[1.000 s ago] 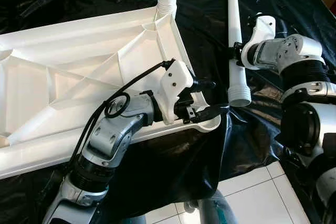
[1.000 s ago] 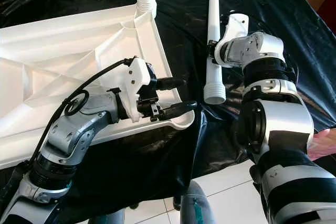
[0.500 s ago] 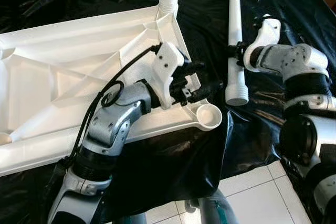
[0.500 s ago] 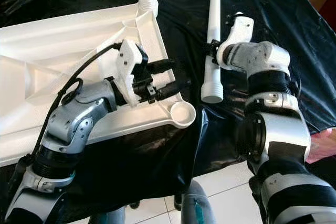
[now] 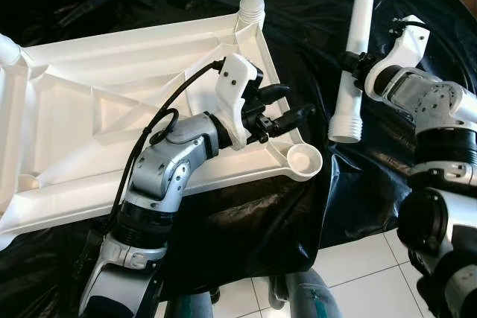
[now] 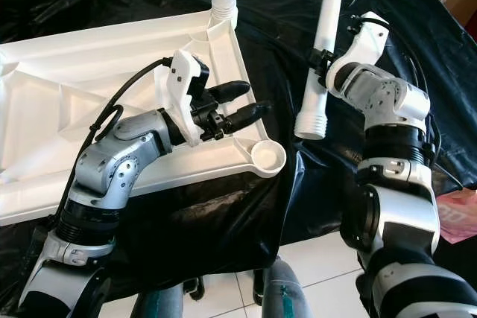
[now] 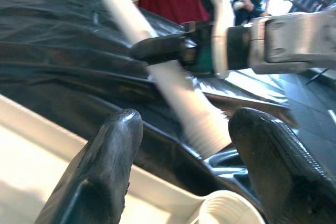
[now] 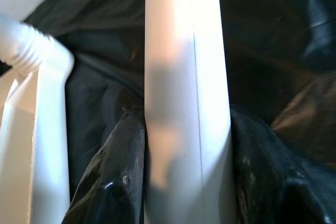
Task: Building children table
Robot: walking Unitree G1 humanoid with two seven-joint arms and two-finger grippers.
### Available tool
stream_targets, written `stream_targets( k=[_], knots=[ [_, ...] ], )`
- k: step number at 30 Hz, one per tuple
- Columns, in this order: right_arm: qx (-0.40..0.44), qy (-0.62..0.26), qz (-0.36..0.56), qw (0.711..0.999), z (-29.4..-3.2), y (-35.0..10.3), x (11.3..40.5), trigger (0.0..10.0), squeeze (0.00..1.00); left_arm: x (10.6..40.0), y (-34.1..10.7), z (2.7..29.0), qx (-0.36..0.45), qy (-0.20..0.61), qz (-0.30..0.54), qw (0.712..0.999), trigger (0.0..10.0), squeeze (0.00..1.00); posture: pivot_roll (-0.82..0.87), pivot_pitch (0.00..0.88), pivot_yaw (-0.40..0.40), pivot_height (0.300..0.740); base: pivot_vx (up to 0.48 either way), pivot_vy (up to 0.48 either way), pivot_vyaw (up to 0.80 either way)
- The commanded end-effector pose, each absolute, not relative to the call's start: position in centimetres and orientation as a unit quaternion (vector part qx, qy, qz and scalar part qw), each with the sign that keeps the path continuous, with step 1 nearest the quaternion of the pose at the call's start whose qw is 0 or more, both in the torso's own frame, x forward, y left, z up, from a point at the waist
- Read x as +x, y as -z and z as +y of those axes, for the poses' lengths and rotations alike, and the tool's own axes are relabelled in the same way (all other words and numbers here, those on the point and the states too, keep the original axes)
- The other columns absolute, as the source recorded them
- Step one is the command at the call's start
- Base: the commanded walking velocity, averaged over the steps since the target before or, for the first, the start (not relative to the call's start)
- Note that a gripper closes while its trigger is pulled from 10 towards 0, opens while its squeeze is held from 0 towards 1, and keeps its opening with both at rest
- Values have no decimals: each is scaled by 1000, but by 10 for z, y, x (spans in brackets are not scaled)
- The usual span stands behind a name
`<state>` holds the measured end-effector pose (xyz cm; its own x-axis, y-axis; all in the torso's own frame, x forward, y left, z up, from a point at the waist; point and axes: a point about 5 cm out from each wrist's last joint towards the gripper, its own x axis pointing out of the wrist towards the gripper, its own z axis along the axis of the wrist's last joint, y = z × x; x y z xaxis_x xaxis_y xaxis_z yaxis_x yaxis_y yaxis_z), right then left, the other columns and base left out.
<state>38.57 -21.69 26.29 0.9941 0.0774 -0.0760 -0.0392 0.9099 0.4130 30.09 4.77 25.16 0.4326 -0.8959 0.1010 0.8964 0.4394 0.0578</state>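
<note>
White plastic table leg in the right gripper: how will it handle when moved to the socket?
The white plastic tube leg looks rigid and likely light. Smooth and round, it may slip or twist in the right gripper, which clamps it mid-length.

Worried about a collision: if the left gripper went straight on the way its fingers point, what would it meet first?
Probably the white plastic table leg held by the right gripper, which lies straight beyond the open left gripper; depth is unclear.
</note>
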Motion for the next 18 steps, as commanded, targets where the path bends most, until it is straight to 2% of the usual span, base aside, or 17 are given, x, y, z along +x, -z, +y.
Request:
stream_targets(
  k=[1, 5, 9, 10, 15, 18],
  knots=[
    [212, -32, 25, 976, -217, -266, 383, 10000, 0, 301, -250, 46, -4, 528, -50, 848, 10000, 0, -5, 171, 4, 740, 0, 0, 0],
    [174, -17, -46, 983, -211, -260, 373, 10000, 0, 305, -249, 48, -18, 520, -49, 853, 10000, 0, -8, 161, 9, 740, 0, 0, 0],
    [166, -18, -66, 984, -208, -257, 368, 10000, 0, 306, -250, 50, -27, 522, -60, 850, 10000, 0, -8, 160, 9, 740, 0, 0, 0],
    [168, -12, -83, 982, -208, -253, 365, 10000, 0, 308, -252, 53, -51, 518, -58, 852, 10000, 1000, -11, 151, 4, 740, 0, 0, 0],
    [170, -8, -114, 979, -207, -245, 357, 10000, 0, 314, -255, 56, -74, 500, -63, 860, 10000, 1000, -13, 143, -1, 740, 0, 0, 0],
    [164, -20, -145, 976, -205, -248, 351, 10000, 0, 317, -260, 58, -59, 485, -85, 868, 10000, 1000, -14, 138, -3, 740, 0, 0, 0]
  ],
)
